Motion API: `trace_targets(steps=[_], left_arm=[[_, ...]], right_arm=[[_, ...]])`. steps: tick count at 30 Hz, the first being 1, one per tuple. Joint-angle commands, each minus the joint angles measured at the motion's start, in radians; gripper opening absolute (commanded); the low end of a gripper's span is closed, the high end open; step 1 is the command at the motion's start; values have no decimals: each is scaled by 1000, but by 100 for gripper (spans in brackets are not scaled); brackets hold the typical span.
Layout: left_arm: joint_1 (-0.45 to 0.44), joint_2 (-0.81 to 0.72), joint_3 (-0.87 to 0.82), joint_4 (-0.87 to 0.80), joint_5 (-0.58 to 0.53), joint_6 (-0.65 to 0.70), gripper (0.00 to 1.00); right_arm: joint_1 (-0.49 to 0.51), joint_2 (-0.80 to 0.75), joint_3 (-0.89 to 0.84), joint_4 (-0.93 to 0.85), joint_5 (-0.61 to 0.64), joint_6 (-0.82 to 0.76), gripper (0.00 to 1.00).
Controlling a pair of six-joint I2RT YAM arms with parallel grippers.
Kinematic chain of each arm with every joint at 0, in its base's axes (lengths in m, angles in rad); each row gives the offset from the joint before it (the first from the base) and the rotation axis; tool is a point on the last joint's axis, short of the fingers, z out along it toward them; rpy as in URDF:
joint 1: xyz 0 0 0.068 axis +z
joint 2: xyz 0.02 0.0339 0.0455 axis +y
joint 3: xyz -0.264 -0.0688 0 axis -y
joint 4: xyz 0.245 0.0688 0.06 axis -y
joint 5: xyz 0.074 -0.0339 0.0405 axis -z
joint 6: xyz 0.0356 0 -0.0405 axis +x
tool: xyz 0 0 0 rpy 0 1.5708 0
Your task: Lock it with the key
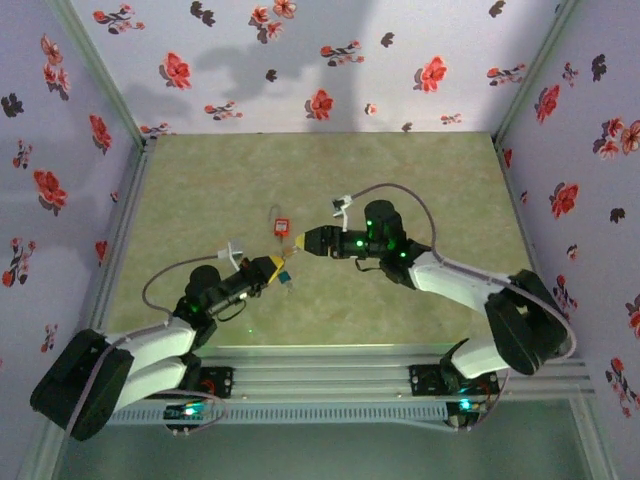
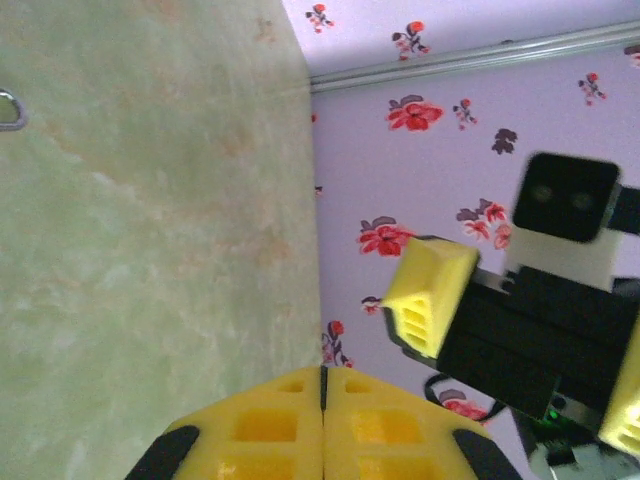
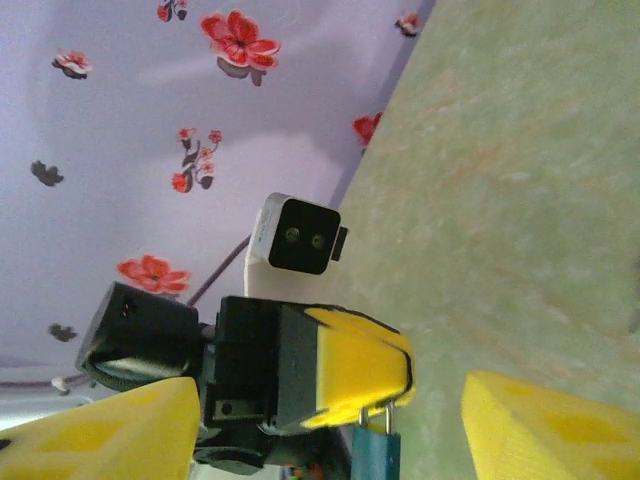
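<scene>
The blue padlock hangs just above the counter, near its middle, its silver shackle pinched at the tip of the left hand, which is clenched on it. The right hand faces it from just beside. Its yellow fingers are spread wide, one to each side of the lock, grasping nothing. A small red padlock lies on the counter just beyond both hands.
</scene>
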Motion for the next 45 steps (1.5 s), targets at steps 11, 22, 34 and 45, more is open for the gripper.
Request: trace_targets(steps=[11, 22, 34, 45], left_arm=[[2, 341, 174, 232, -65, -120, 0], [-83, 533, 342, 295, -104, -152, 0], [-138, 615, 391, 325, -117, -172, 0], [-157, 630, 411, 334, -121, -182, 0]], right_arm=[[-5, -216, -224, -2, 254, 128, 86], [-4, -291, -405, 199, 404, 276, 65], [-5, -277, -421, 241, 452, 286, 44], [-4, -200, -412, 300, 428, 304, 41]])
